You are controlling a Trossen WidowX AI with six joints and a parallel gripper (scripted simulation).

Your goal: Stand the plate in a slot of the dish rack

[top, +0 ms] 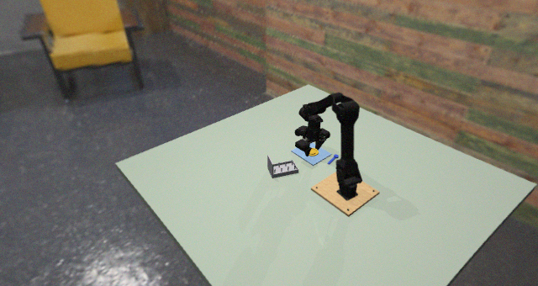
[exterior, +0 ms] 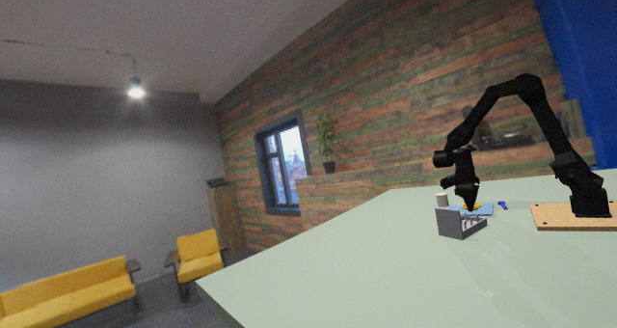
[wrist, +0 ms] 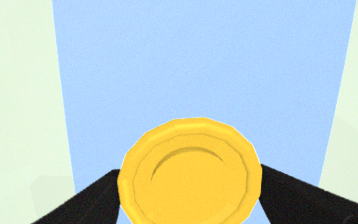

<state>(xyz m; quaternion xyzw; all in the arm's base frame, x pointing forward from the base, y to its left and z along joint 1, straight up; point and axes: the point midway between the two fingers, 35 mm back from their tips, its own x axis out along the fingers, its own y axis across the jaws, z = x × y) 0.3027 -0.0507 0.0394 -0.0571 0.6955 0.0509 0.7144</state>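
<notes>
The plate [wrist: 190, 172] [top: 313, 152] [exterior: 475, 205] is round and yellow-orange and lies flat on a light blue mat [wrist: 205, 65] [top: 303, 155] [exterior: 487, 208]. My gripper [wrist: 188, 174] [top: 312, 150] [exterior: 469, 203] is down on the mat, its two black fingers touching the plate's left and right rims, shut on the plate. The grey dish rack [top: 282, 167] [exterior: 458, 223] with its rails stands on the table a short way left of the mat; it is out of the wrist view.
A small blue object [top: 333, 159] [exterior: 502, 205] lies beside the mat toward the arm's wooden base board [top: 328, 191] [exterior: 549, 217]. A pale cylinder [exterior: 442, 200] stands behind the rack. The green table top [top: 235, 219] ends at a wooden wall behind.
</notes>
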